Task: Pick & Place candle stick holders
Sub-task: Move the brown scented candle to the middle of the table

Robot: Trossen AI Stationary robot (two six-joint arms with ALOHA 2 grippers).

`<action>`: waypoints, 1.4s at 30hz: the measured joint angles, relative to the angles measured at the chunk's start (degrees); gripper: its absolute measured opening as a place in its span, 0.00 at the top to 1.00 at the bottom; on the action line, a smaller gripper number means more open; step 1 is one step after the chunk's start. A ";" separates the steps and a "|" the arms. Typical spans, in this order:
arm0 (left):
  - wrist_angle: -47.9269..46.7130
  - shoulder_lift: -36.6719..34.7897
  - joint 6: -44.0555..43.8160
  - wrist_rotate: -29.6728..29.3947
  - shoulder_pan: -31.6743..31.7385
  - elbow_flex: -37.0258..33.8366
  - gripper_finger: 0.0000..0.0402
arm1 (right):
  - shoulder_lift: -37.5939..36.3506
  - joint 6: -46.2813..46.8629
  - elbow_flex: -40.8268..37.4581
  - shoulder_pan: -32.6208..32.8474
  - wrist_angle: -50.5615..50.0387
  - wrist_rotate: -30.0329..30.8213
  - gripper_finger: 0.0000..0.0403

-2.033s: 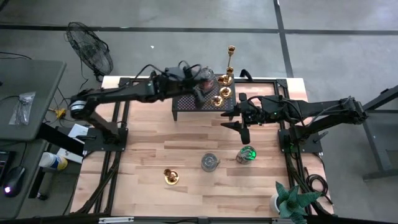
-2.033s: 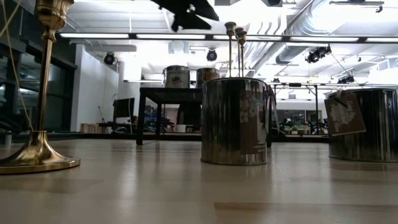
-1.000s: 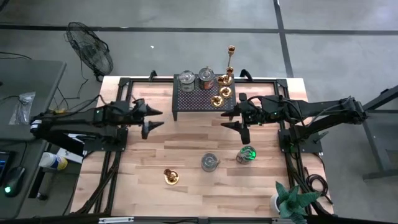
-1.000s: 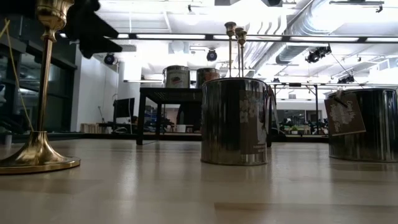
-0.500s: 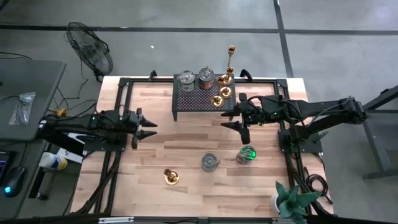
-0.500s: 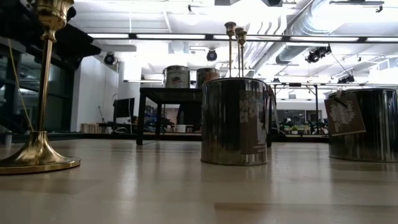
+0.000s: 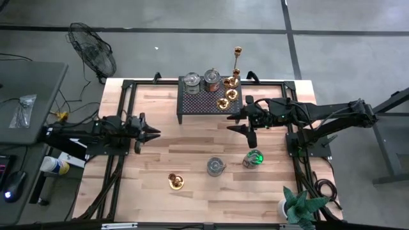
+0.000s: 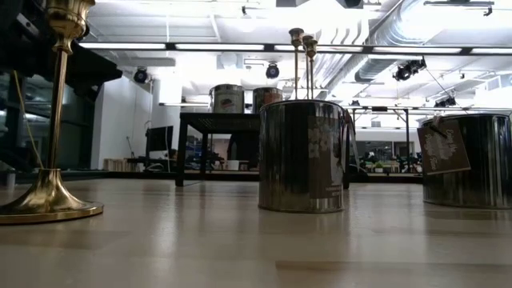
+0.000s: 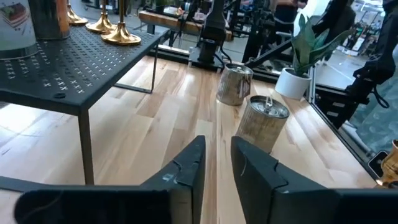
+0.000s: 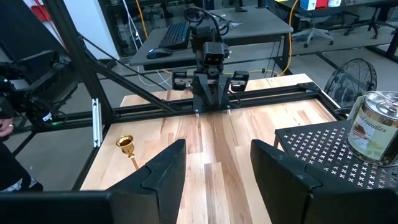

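Brass candlestick (image 7: 176, 181) alone on wooden table (image 7: 192, 191), both grippers empty

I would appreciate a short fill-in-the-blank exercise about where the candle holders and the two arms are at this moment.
1. The two silvery cups on the black stand sit next to ____ brass candlesticks.
2. The brass candlestick standing alone on the table is nearest the ____ gripper.
3. The right gripper hovers with its jaws ____ and nothing between them.
4. The green plant stands at the table's corner on the ____ arm's side.

Missing words: three; left; open; right
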 joint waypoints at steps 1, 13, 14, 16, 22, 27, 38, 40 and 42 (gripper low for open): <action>-0.22 -0.58 0.00 0.00 0.00 -0.21 0.83 | 0.00 0.00 0.01 0.00 0.00 0.00 0.57; 4.55 -1.12 0.02 1.96 0.00 -3.60 0.92 | 0.00 0.00 0.01 0.00 0.00 0.00 0.57; 5.30 -1.12 0.02 2.01 0.00 -3.89 0.93 | 0.00 0.00 0.00 0.00 0.02 0.02 0.57; 6.28 -1.12 0.22 2.01 0.00 -4.33 0.94 | 0.00 0.00 0.00 0.02 0.00 0.01 0.57; 6.17 -1.12 2.00 1.92 0.00 -4.49 0.98 | 0.00 0.00 0.00 0.01 0.00 0.01 0.57; 5.95 -1.12 3.17 1.84 0.00 -4.53 1.00 | 0.00 0.00 0.01 0.00 0.01 0.01 0.57; 6.17 -1.10 3.26 1.77 0.00 -4.61 1.00 | 0.00 0.00 0.00 0.01 0.00 0.00 0.57; 6.21 -1.10 3.26 1.77 0.00 -4.64 1.00 | 0.00 0.00 0.00 0.02 0.02 0.02 0.57; 6.33 -1.10 3.26 1.77 0.00 -4.68 1.00 | 0.00 0.00 0.01 0.02 0.02 0.00 0.57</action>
